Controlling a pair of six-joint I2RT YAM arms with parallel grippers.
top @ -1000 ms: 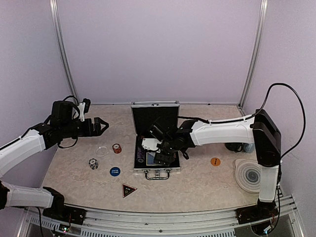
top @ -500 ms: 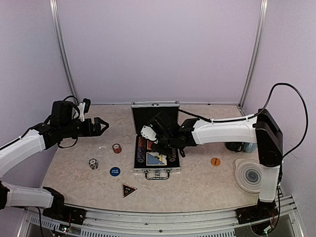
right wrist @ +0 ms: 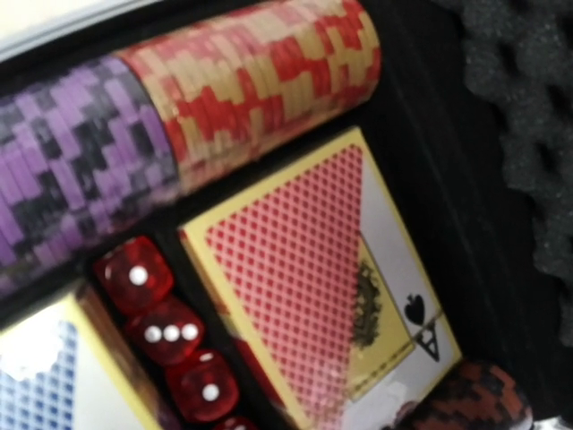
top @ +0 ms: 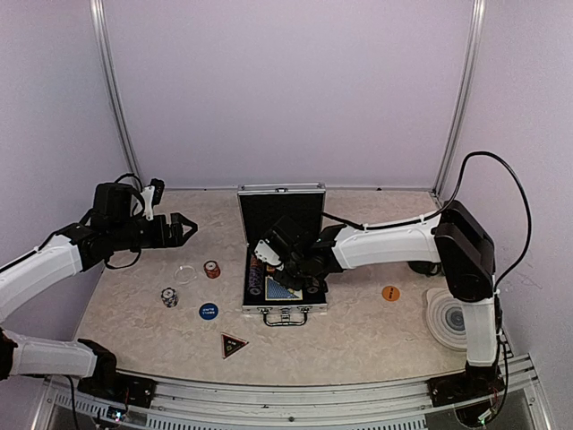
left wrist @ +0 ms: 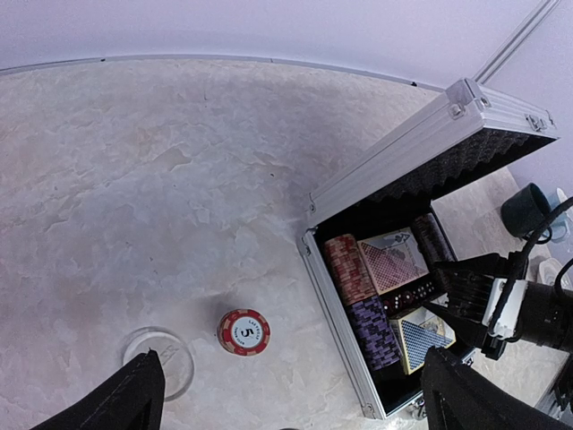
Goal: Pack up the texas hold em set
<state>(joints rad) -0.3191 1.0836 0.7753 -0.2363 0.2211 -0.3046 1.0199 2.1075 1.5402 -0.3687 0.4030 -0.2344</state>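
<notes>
The silver case (top: 283, 307) lies open mid-table, lid (top: 280, 210) upright. Inside, the left wrist view shows red chips (left wrist: 347, 266), purple chips (left wrist: 376, 331), a red deck (left wrist: 394, 260) and a blue deck (left wrist: 425, 336). My right gripper (top: 279, 260) is low inside the case over the red deck (right wrist: 331, 269) and red dice (right wrist: 161, 331); its fingers do not show clearly. My left gripper (top: 182, 227) is open and empty, above the table's left. A red chip stack (top: 212, 269), a black-white chip stack (top: 169, 296), a blue button (top: 208, 311), an orange button (top: 390, 293) and the black triangle (top: 234, 345) lie outside.
A clear round disc (top: 185, 273) lies beside the red chip stack (left wrist: 243, 331). The grey ringed coaster (top: 452, 318) sits at the right edge. Mugs (top: 430, 266) stand behind the right arm. The case's foam-lined lid (right wrist: 528, 107) rises just behind the right gripper.
My right gripper has moved from over the blue deck at the case's near end toward the far left part of the case. The left arm has not moved.
</notes>
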